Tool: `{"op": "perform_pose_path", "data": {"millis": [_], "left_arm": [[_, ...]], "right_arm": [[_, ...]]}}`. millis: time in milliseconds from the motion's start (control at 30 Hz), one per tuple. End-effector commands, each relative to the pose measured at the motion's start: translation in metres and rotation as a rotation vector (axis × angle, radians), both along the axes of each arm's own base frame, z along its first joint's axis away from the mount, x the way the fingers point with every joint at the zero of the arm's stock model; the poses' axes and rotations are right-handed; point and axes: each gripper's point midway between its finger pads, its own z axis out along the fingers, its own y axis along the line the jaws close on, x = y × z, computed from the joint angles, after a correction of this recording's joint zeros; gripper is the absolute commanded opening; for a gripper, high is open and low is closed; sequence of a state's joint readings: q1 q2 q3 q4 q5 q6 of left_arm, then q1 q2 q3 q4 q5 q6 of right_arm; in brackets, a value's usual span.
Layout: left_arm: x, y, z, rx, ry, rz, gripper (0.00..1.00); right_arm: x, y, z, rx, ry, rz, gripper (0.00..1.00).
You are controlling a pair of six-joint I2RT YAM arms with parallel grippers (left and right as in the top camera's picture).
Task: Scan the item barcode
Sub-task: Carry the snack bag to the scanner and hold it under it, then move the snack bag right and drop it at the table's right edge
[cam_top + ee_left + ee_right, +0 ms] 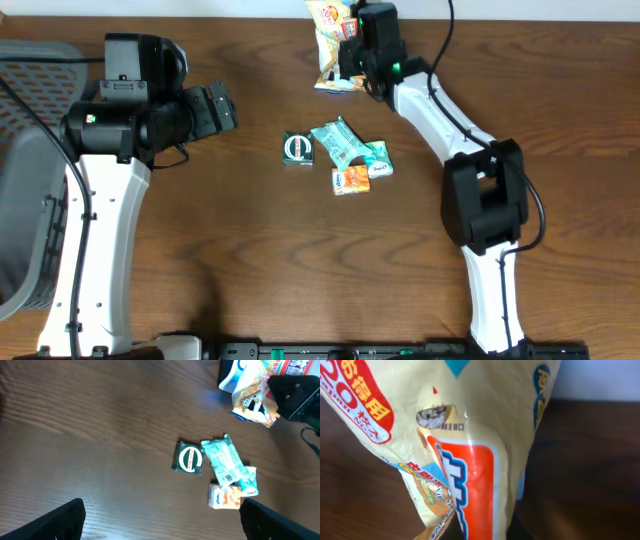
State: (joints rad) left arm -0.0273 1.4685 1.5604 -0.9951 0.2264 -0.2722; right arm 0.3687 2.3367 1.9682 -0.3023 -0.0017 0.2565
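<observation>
Right gripper point(350, 62) pinched shut on the snack bag point(330, 35), beyond the teal packet point(340, 143). Left gripper point(218, 108) spread wide, empty, well left of that packet. Risk: thin crinkled film could slip or fold over the barcode — no read.

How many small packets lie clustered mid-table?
4: dark green packet leftmost, teal wrapper beside it, teal-white packet rightmost, orange packet nearest the arms' bases. Others may hide underneath.
</observation>
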Motion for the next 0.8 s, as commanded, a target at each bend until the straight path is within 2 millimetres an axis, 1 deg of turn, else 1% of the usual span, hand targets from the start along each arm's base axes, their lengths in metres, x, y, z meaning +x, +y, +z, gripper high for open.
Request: {"op": "perform_pose_path", "data": {"millis": [0, 100, 200, 333, 500, 567, 633, 667, 733, 767], "left_arm": [[0.0, 0.002, 0.0, 0.006, 0.0, 0.0, 0.97], [0.0, 0.002, 0.0, 0.006, 0.0, 0.0, 0.98], [0.0, 0.002, 0.0, 0.006, 0.0, 0.0, 0.98], [0.0, 0.002, 0.0, 0.006, 0.0, 0.0, 0.98], [0.0, 0.002, 0.0, 0.006, 0.0, 0.0, 0.98], [0.0, 0.002, 0.0, 0.006, 0.0, 0.0, 0.98], [0.0, 0.002, 0.0, 0.006, 0.0, 0.0, 0.98], [0.0, 0.002, 0.0, 0.006, 0.0, 0.0, 0.98], [0.0, 0.002, 0.0, 0.006, 0.0, 0.0, 0.97], [0.0, 0.002, 0.0, 0.006, 0.0, 0.001, 0.97]], "right_arm": [[0.016, -0.011, 0.052, 0.008, -0.074, -0.057, 0.01], [0.015, -0.016, 0.05, 0.0, -0.055, -0.065, 0.01], [0.014, -0.026, 0.035, -0.018, -0.012, -0.078, 0.01], [0.012, -0.029, 0.017, -0.032, 0.027, -0.081, 0.01], [0.012, -0.028, 0.016, -0.033, 0.028, -0.079, 0.01], [0.009, -0.029, 0.012, -0.041, 0.047, -0.08, 0.01], [0.008, -0.037, 0.015, -0.051, 0.057, -0.094, 0.01], [0.008, -0.047, 0.019, -0.064, 0.058, -0.119, 0.01], [0.007, -0.074, 0.03, -0.099, 0.059, -0.183, 0.01], [0.007, -0.095, 0.038, -0.124, 0.058, -0.232, 0.01]]}}
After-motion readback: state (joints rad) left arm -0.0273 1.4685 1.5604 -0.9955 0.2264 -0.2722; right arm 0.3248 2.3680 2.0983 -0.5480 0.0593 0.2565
